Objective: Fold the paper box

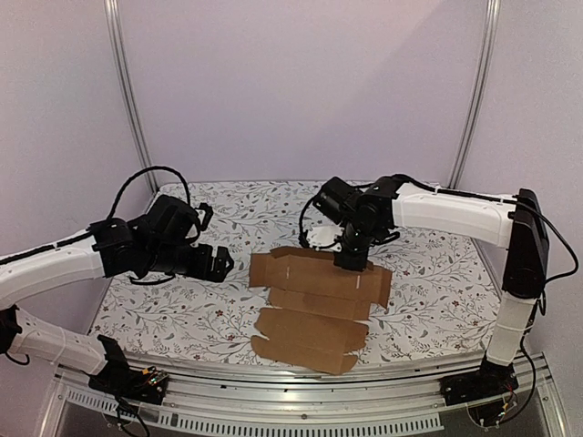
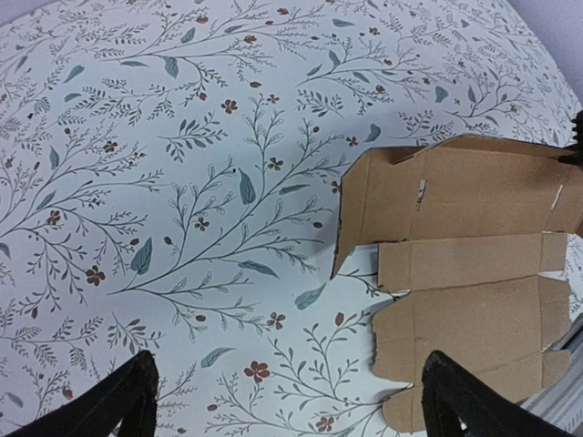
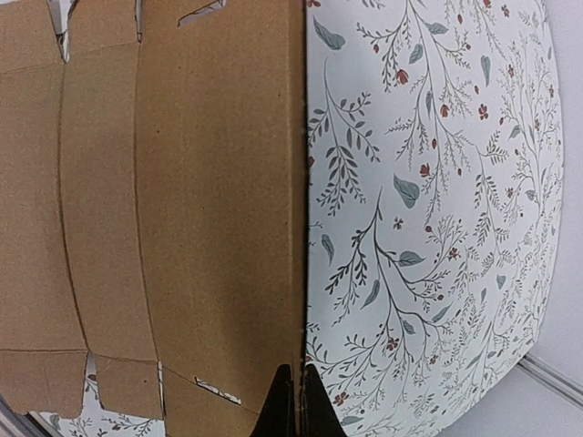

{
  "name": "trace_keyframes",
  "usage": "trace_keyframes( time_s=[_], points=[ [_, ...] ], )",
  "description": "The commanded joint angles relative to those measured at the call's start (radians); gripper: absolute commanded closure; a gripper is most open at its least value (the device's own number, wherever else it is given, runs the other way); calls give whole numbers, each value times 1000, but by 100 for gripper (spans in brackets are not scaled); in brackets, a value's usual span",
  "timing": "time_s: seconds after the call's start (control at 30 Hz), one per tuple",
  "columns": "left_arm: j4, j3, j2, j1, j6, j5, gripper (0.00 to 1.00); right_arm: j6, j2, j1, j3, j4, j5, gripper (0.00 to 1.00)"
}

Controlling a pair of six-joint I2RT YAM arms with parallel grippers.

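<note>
None of the box's folds look done yet. On the left, your left gripper hangs over the table with its fingers wide open and nothing in them. It is just beside the box's left end and is not touching it.

The box lies in the middle of the table, reaching toward the near edge. It is an open brown sheet, with its panels, flaps and tabs spread out. The far panel may tip up a little on the left, but it is hard to tell.

On the right, your right gripper has its fingers shut tight. Their tips sit on the far long edge of the box, holding nothing.

I think you have only begun. Every panel needs to be lifted, the flaps bent in and the tabs tucked.
</note>
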Motion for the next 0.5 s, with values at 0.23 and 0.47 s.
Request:
trace_keyframes(
  time_s=[0.23,0.47],
  points=[
    [126,-106,25,34,-44,34,2,-92,-52,82,-174,277,195,100],
    [196,-157,52,55,-60,75,7,-152,-115,137,-293,452,286,100]
  ],
)
